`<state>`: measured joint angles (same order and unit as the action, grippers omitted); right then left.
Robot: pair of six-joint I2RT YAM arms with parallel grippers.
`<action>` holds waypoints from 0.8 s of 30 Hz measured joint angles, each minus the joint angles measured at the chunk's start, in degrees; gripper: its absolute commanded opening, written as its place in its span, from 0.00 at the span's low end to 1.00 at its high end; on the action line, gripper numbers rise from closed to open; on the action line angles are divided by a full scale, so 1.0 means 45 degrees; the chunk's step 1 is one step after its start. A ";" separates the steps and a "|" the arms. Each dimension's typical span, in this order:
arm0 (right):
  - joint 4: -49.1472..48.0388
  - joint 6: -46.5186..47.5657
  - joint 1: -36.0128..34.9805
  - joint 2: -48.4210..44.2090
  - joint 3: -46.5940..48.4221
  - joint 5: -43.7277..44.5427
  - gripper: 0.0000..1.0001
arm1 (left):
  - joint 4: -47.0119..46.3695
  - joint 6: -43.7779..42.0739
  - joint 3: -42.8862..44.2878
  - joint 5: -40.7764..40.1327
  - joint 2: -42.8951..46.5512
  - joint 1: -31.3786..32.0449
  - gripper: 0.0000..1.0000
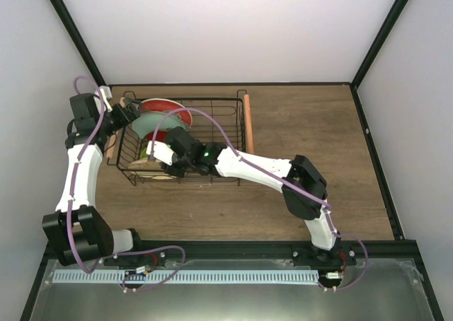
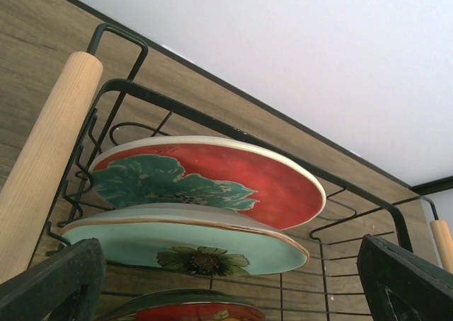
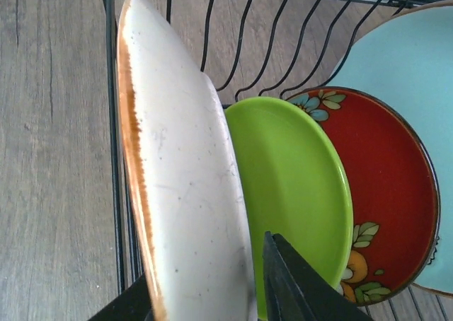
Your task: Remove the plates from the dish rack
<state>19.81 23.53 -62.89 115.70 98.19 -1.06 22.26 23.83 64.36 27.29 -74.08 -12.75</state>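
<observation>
Right wrist: right gripper (image 3: 205, 264) pinched the cream plate (image 3: 184, 179), first of five in one dish rack (image 3: 113, 123) (lime plate (image 3: 297, 194), red patterned plate (image 3: 389, 194), mint plate (image 3: 410, 59), red-rimmed plate (image 2: 269, 187) behind); left gripper (image 2: 226, 250) gaped empty.

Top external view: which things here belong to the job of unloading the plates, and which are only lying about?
Belong to the job:
dish rack
cream plate
lime green plate
small red patterned plate
mint plate
red plate with teal flower

Not part of the job:
wooden table
white wall
</observation>
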 measured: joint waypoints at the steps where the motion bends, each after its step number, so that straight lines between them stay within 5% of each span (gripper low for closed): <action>1: 0.0078 -0.0005 0.0000 0.0000 0.0000 0.0015 0.19 | -0.0019 0.0000 0.0000 0.0005 0.0000 0.0000 1.00; 4: 0.0034 0.0301 0.0000 0.0039 0.0005 0.0510 0.01 | -0.0073 0.0010 0.0000 0.0005 0.0000 0.0000 1.00; 24: -0.0034 0.0588 -0.0126 -0.0034 0.0141 0.1719 0.01 | -0.0185 0.0010 0.0083 -0.0049 -0.0005 -0.0034 1.00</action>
<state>19.66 26.17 -63.46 115.55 98.83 6.68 21.43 23.88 64.73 27.07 -74.11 -12.91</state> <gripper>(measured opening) 0.102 0.998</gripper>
